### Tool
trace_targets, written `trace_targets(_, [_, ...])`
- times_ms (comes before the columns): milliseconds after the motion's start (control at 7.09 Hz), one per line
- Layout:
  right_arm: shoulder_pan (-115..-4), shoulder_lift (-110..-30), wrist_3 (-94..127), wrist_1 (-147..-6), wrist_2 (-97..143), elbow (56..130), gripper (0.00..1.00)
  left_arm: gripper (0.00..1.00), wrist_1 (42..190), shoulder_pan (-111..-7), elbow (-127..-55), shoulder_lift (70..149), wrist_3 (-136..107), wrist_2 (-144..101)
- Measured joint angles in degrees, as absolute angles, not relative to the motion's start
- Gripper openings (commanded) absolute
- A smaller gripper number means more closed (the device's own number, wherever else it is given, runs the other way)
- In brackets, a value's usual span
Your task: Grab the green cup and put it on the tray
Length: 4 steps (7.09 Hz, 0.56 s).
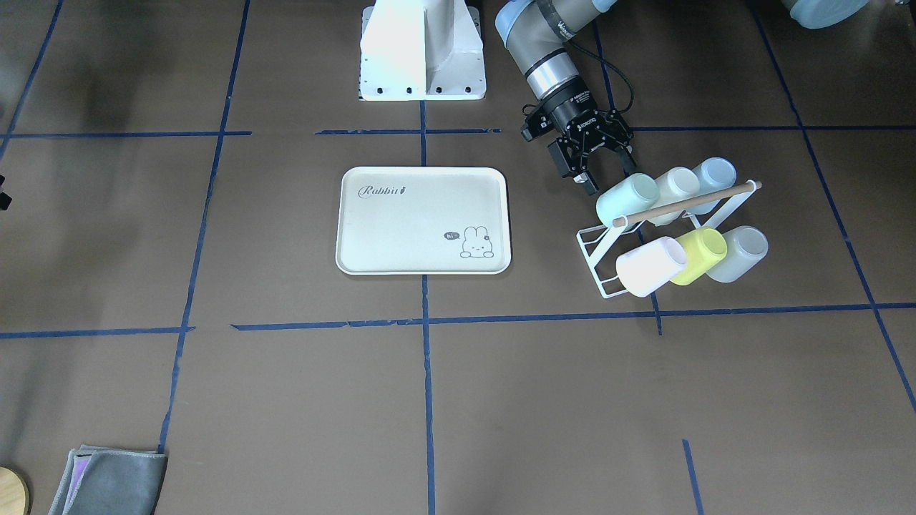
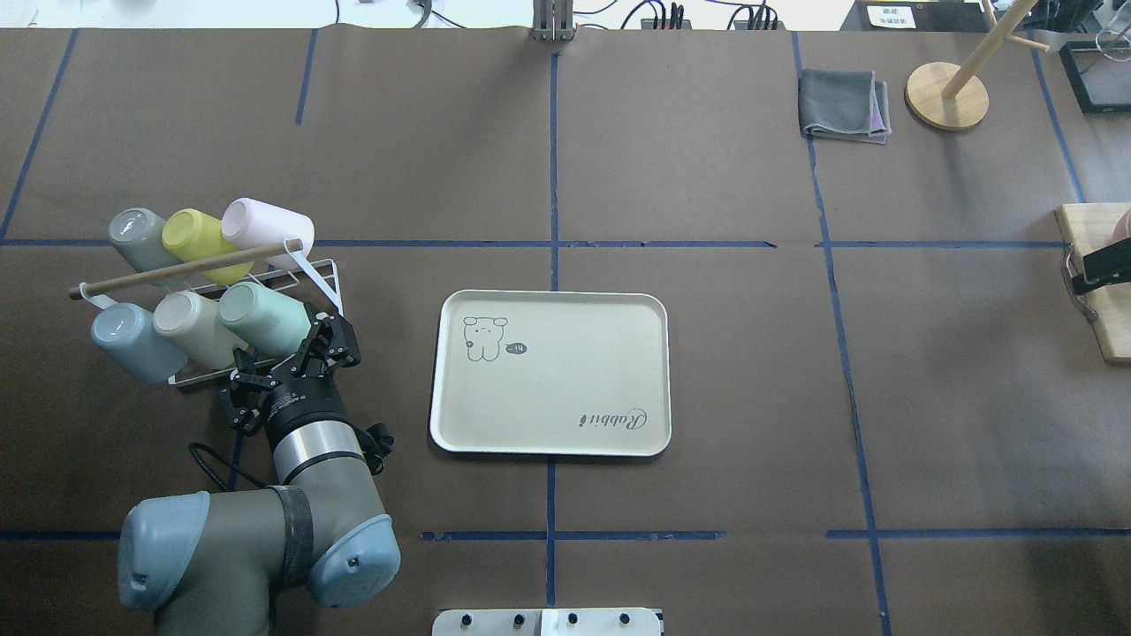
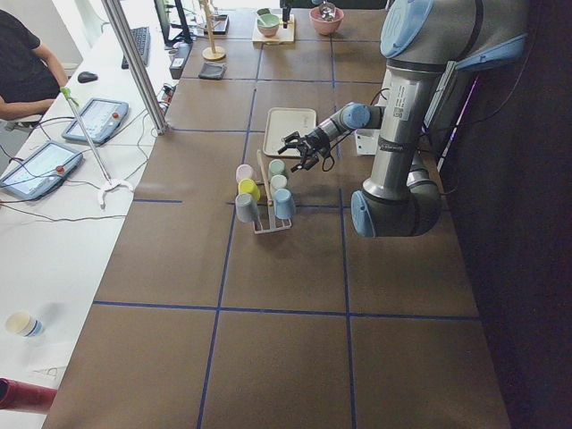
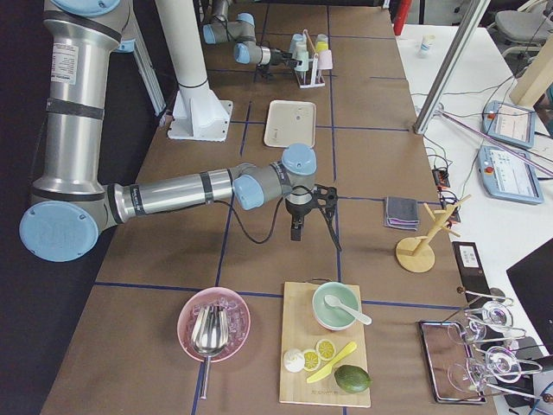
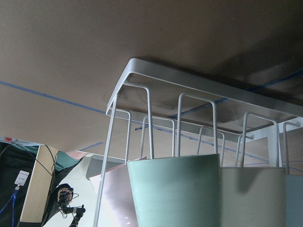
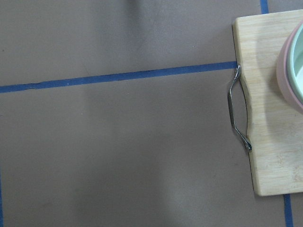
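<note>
At the left of the overhead view, six cups are hung slanting on a white wire rack (image 2: pixel 325 268). The green cup (image 2: pixel 263 315) is found at the end of the near row, on the side toward the tray. Its long axis is tilted, with the closed base raised and the mouth pointed down into the rack.

The left gripper (image 2: pixel 299 349) is held beside the cup's wall and points roughly across the cup's axis. Its fingers are spread wide, and nothing is grasped. This arm is much the nearer one, so the pick is judged to fall to it.

Further right, the tray (image 2: pixel 565 380) lies flat, apart from the rack and with no cup on it.

The right gripper (image 4: pixel 296 226) is parked well apart, beside a wooden board (image 6: pixel 272 113). It is spread open.

The cup's mouth and the prong under it are hidden. No fingertips are shown in the left wrist view, where only the cup's wall and the rack wires are seen. Whether a finger touches the cup cannot be made out.
</note>
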<state>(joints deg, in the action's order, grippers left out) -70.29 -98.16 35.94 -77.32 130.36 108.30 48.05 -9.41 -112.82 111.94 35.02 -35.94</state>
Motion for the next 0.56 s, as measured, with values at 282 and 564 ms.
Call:
trace_targets(282, [-70.2, -98.1, 36.0, -77.3, 130.4, 107.7, 1.00, 1.00, 48.1, -9.4, -111.2, 112.1, 34.1, -35.5])
trace_targets(564, [-70.2, -98.1, 36.0, -77.3, 130.9, 107.5, 1.00, 1.00, 48.1, -9.5, -109.2, 112.3, 34.2, -35.3])
